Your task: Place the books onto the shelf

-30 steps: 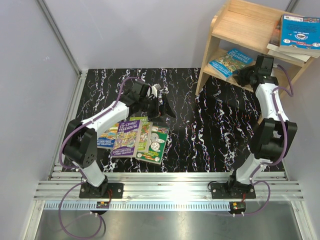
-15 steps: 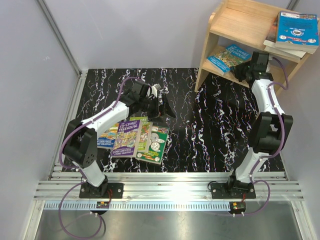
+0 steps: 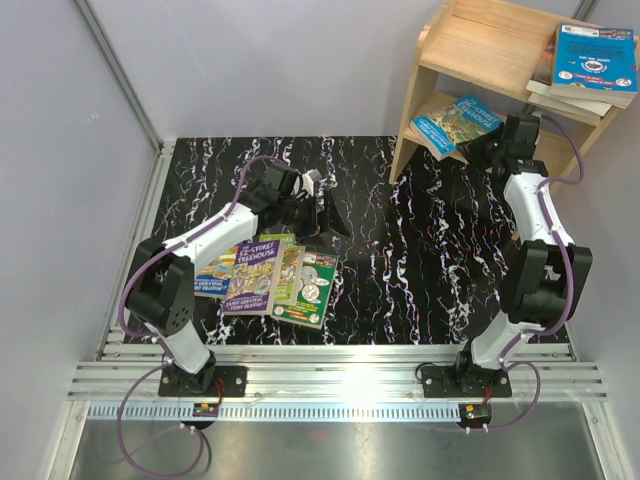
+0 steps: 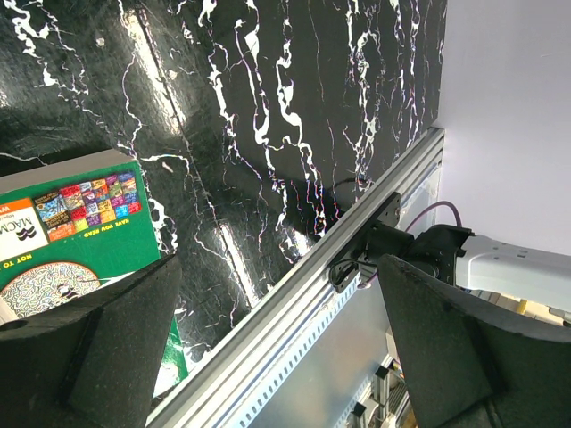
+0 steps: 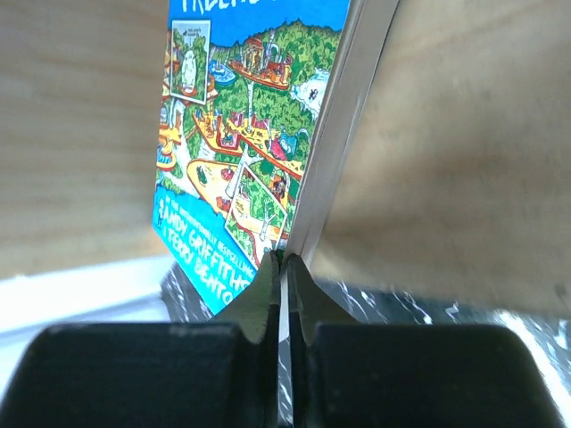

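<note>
Blue book [image 5: 250,134] on the wooden shelf [image 3: 480,45] is touched by the closed right gripper [image 5: 284,263], while the left gripper [image 4: 277,267] stands wide open.

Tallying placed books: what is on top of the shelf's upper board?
A blue-covered book lies flat at the right end of the shelf top, stacked on at least one other book. Only that one's pale edges and part of its brownish cover show, so the count is unclear.

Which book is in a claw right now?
None: the shut right claw only touches the blue book at the shelf's lower tier. The rest lie loose: a pile on the table, a stack atop the shelf.
</note>
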Action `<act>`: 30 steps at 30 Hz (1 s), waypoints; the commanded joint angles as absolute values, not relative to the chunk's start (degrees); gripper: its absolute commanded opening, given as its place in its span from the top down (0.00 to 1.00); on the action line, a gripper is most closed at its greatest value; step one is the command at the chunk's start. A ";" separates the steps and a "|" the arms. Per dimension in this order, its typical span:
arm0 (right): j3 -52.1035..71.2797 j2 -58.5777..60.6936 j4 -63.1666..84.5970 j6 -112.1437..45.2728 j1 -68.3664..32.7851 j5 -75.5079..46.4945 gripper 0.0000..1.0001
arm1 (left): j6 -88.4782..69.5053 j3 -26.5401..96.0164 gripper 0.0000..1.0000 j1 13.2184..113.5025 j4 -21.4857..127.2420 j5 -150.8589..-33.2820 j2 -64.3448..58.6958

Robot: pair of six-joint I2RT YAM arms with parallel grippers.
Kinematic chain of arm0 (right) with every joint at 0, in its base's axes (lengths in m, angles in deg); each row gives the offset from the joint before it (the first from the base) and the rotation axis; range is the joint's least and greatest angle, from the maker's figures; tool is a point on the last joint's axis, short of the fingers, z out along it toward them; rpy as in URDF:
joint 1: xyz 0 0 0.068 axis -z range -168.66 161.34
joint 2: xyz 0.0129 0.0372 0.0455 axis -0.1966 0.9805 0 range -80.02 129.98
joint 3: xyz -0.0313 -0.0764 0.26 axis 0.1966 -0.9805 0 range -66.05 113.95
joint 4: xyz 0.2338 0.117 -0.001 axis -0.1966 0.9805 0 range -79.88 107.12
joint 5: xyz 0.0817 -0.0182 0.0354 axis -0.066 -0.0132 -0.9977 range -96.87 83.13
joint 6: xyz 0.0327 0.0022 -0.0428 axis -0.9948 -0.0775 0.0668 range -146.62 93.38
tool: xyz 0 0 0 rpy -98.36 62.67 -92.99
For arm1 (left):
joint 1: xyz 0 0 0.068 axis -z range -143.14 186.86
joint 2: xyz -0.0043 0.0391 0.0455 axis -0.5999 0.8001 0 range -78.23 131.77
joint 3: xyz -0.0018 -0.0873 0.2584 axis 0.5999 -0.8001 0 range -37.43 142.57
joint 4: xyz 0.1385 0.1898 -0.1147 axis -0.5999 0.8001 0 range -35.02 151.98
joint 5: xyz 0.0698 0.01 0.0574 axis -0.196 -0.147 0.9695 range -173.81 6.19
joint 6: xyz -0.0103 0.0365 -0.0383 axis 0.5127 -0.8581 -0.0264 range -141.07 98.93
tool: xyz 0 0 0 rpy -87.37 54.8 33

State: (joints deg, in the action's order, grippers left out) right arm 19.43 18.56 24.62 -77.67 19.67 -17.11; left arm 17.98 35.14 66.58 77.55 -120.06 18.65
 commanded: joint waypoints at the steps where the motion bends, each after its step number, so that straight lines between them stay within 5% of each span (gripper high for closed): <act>1: 17.28 15.96 33.32 -71.36 20.73 -19.61 1.00 | 17.52 35.17 0.06 66.22 75.29 -121.60 17.83; 11: 23.68 18.76 35.08 -69.51 25.05 -21.09 1.00 | 18.04 35.43 0.06 66.30 74.32 -121.86 18.01; 30: 40.04 31.42 38.33 -69.34 15.29 -18.64 1.00 | 18.40 34.46 0.06 66.22 73.79 -122.04 17.83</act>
State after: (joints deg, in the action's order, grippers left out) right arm 37.87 29.03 35.99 -70.39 18.32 -17.30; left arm 18.46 35.08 66.55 75.87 -120.65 18.65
